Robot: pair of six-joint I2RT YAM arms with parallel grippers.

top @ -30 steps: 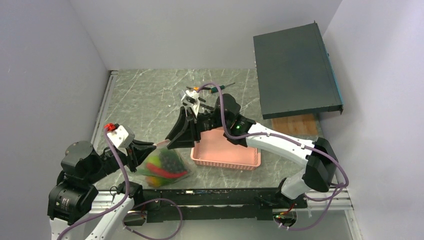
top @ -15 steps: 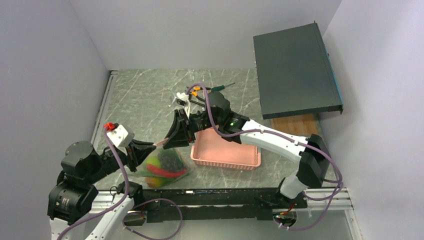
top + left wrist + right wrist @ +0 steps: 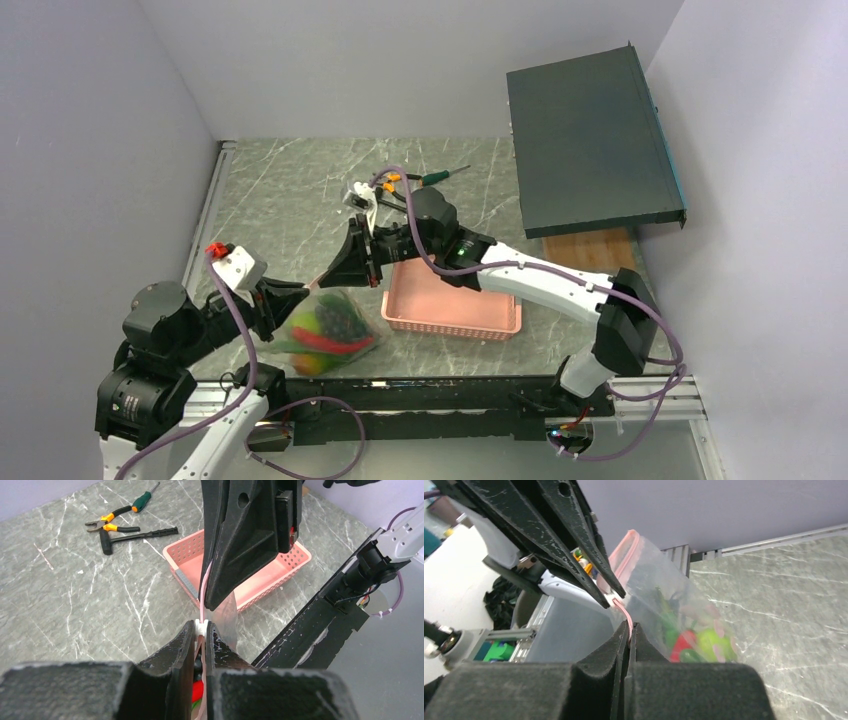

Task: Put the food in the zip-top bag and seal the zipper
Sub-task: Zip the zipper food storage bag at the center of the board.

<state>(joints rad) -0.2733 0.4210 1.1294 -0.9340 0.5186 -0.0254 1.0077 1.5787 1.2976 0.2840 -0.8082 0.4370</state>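
Observation:
The clear zip-top bag (image 3: 345, 335) lies near the table's front left, and it also shows in the right wrist view (image 3: 659, 585). The food (image 3: 325, 325) is inside it: red, green and dark pieces (image 3: 696, 642). My left gripper (image 3: 200, 627) is shut on the white end tab of the pink zipper (image 3: 204, 587). My right gripper (image 3: 630, 628) is shut on the same zipper strip (image 3: 624, 555), a short way along from the left fingertips (image 3: 611, 597). Seen from above, the two grippers meet tip to tip over the bag's mouth (image 3: 315, 287).
The pink mesh basket (image 3: 455, 300) stands just right of the bag, under the right arm. Orange-handled pliers, a green screwdriver and a black hammer (image 3: 112, 522) lie further back. A dark flat box (image 3: 590, 140) and a wooden board (image 3: 590, 250) fill the back right.
My right gripper has moved left to the bag's mouth and closed on the zipper strip. The left gripper has kept its hold on the end tab.

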